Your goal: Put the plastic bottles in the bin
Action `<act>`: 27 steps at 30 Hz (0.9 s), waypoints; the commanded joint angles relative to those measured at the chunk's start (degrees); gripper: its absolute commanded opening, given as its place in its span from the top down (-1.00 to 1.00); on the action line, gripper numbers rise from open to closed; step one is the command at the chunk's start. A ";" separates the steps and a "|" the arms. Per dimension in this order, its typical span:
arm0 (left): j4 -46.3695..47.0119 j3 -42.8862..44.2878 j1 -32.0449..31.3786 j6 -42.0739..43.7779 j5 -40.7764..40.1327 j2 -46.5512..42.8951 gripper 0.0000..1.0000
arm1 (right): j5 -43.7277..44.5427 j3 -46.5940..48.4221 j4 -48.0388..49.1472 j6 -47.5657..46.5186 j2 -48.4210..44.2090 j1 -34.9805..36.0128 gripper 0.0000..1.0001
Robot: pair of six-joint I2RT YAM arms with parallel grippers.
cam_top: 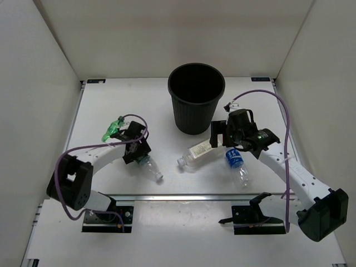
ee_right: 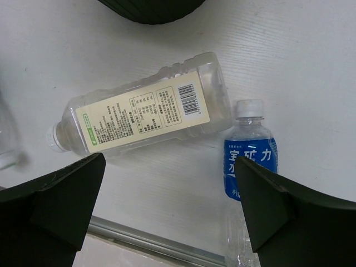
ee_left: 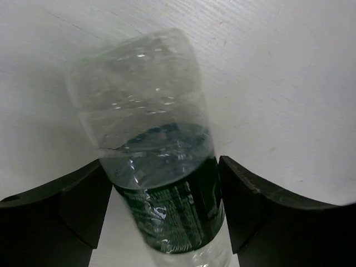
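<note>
1. Only the top view shows the whole layout. The round black plastic wastebasket (cam_top: 196, 114) stands upright at the far middle of the white table (cam_top: 100, 105). All three small clear plastic bottles lie on their sides outside it.
2. In that view the left gripper (cam_top: 136, 146) covers part of the green-labelled clear bottle (cam_top: 149, 166), leaving its clear upper body, neck and cap showing. The left wrist view shows the rest: the dark green label sits between the black fingers (ee_left: 83, 206), and the clear base points away from the camera.
3. The top view does not show the printed text and barcode on the cream-labelled clear bottle (ee_right: 142, 111), which the right wrist view does. That view also shows the white cap of the blue-labelled clear bottle (ee_right: 250, 153) just beside the cream bottle's base, and a strip of the wastebasket's bottom at the top edge.
4. The left jaws stand wide, one on each side of the green-labelled bottle and right against its sides. I cannot tell whether they are pressing on it. The bottle rests on the table.
5. The right gripper (ee_right: 169, 161) hangs with its jaws spread and nothing between them. The cream bottle lies just beyond the fingertips, and the right finger hides part of the blue bottle.
6. The table is matt white, with an aluminium rail (cam_top: 183, 196) along its near edge. Plain white panels (cam_top: 139, 33) close it in on three sides.
</note>
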 commanded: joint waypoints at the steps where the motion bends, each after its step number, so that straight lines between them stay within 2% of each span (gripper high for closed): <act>1: 1.47 1.58 -1.04 0.79 -0.26 2.80 -0.63 | 0.73 -0.26 1.78 0.26 -0.73 -0.56 -0.98; 4: -0.11 3.51 -1.66 1.93 -0.87 3.95 -0.06 | 0.73 -0.88 1.70 0.35 -1.78 -1.52 -0.98; 7: -1.52 4.92 -1.57 2.55 -1.40 1.15 0.23 | 0.12 -1.58 1.43 0.52 -2.83 -3.11 -0.98; 12: -5.47 12.90 -2.53 6.06 -1.84 -6.23 0.23 | -0.94 -2.90 1.44 -0.09 -5.03 -6.18 -0.98; 15: -6.19 24.24 -4.64 10.72 -3.60 -7.47 0.16 | -0.41 -4.04 -0.14 -0.70 -5.03 -9.43 -0.98; 17: -4.08 34.06 -4.74 16.06 -2.21 -6.51 0.05 | -3.20 -4.66 -0.41 -1.40 -6.00 -12.15 -0.99; 21: 1.28 50.50 -7.02 21.53 -2.72 1.29 0.06 | -8.58 -7.46 -0.15 -3.43 -8.55 -18.39 -0.98; 23: 6.27 55.08 -7.46 23.38 -1.85 7.00 -0.03 | -11.30 -8.34 -0.93 -4.91 -9.43 -20.94 -0.98; 26: 7.44 66.22 -6.76 21.99 4.55 16.83 -0.03 | -11.74 -9.22 -4.18 -6.86 -9.26 -21.13 -1.00; 27: 8.22 70.19 -7.28 23.02 5.27 18.79 -0.13 | -11.57 -8.88 -6.02 -7.38 -8.21 -21.04 -0.98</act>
